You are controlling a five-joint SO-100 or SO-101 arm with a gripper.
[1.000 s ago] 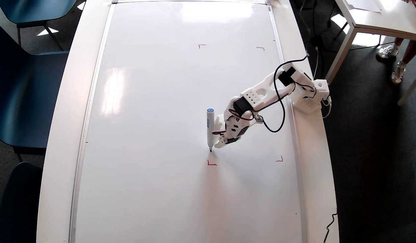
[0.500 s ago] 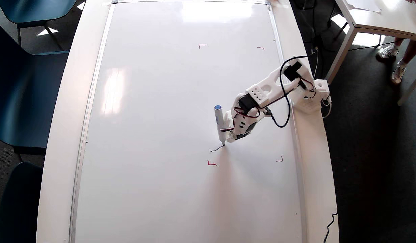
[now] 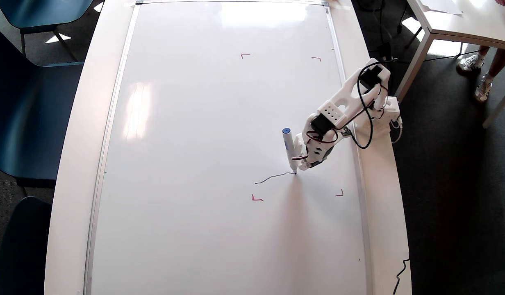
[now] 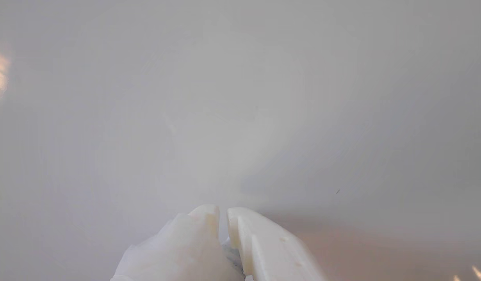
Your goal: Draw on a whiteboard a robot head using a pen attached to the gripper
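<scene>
The whiteboard (image 3: pixel 195 123) lies flat and fills most of the overhead view; it also fills the wrist view (image 4: pixel 240 97). The white arm reaches in from the right edge. The pen (image 3: pixel 290 149), white with a blue cap, is fixed alongside the gripper (image 3: pixel 303 166), with its dark tip touching the board. A short wobbly dark line (image 3: pixel 273 178) runs left from the tip. No robot head outline shows, only this line. In the wrist view the gripper (image 4: pixel 223 212) has its jaws nearly together with nothing between them; the pen is out of that view.
Four small red corner marks (image 3: pixel 256 198) (image 3: pixel 340 194) (image 3: pixel 245 55) (image 3: pixel 316 58) frame the drawing area. The arm's base (image 3: pixel 383 114) sits by the board's right frame. Blue chairs (image 3: pixel 27 102) stand at left, another table (image 3: pixel 461 20) and a person's feet (image 3: pixel 476 69) at top right.
</scene>
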